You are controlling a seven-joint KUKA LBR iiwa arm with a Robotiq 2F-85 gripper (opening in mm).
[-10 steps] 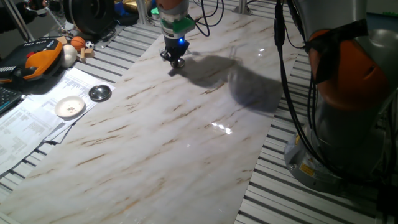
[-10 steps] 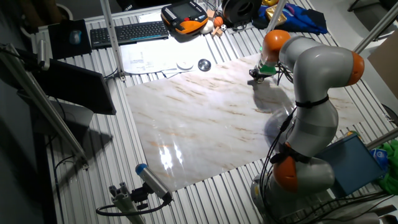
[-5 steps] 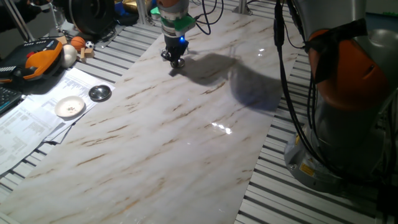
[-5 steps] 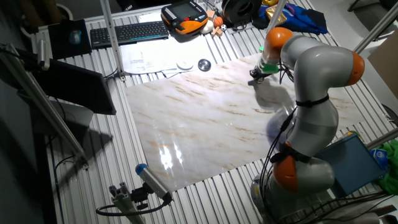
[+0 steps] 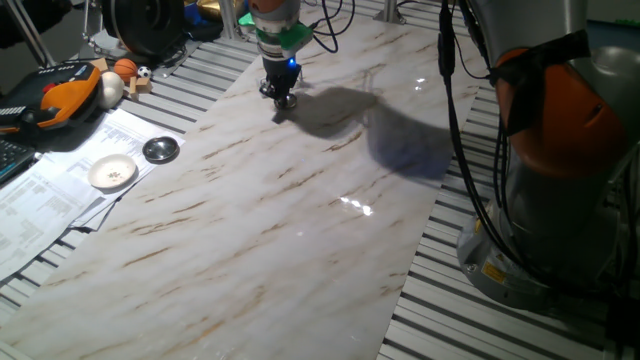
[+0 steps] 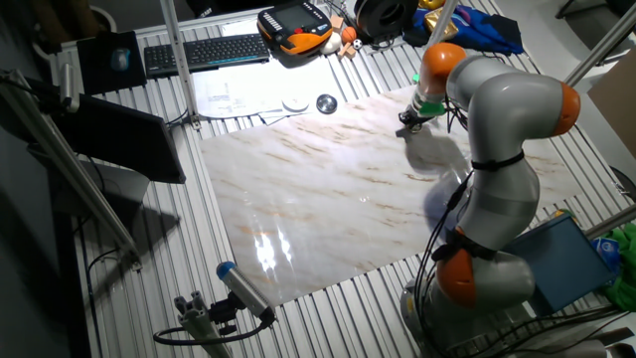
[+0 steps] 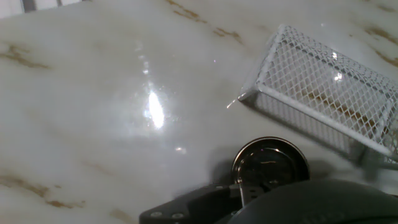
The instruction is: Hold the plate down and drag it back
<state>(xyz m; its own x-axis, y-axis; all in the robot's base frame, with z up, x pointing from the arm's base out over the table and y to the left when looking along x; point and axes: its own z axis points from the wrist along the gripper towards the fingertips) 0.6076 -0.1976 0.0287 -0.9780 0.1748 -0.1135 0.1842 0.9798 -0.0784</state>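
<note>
1. My arm point(image 6: 507, 129) reaches over the far end of the marble surface point(image 5: 300, 200), its gripper point(image 5: 283, 99) pointing straight down and meeting the slab near the far left edge.
2. From the hand view, the plate point(image 7: 270, 165) lies flat on the marble directly ahead of the gripper's dark tip, which covers its near rim; I cannot tell whether the tip presses on it.
3. In both fixed views the plate is partly hidden beneath the gripper, so I place it also by the hand view: at the tool's foot, far end of the slab.
4. A white mesh basket point(image 7: 323, 87) stands just beyond the plate in the hand view, tilted across the upper right of that frame; the two look apart, though narrowly.
5. Whether the jaws are released or clenched I cannot tell; no view shows the fingers clearly.
6. Off the slab to the left, on papers point(image 5: 60, 190), sit a white dish point(image 5: 112, 172) and, just beside it, a smaller dark disc point(image 5: 160, 150).
7. A blue light point(image 5: 290, 67) glows on the gripper body, below a green collar point(image 5: 280, 38).
</note>
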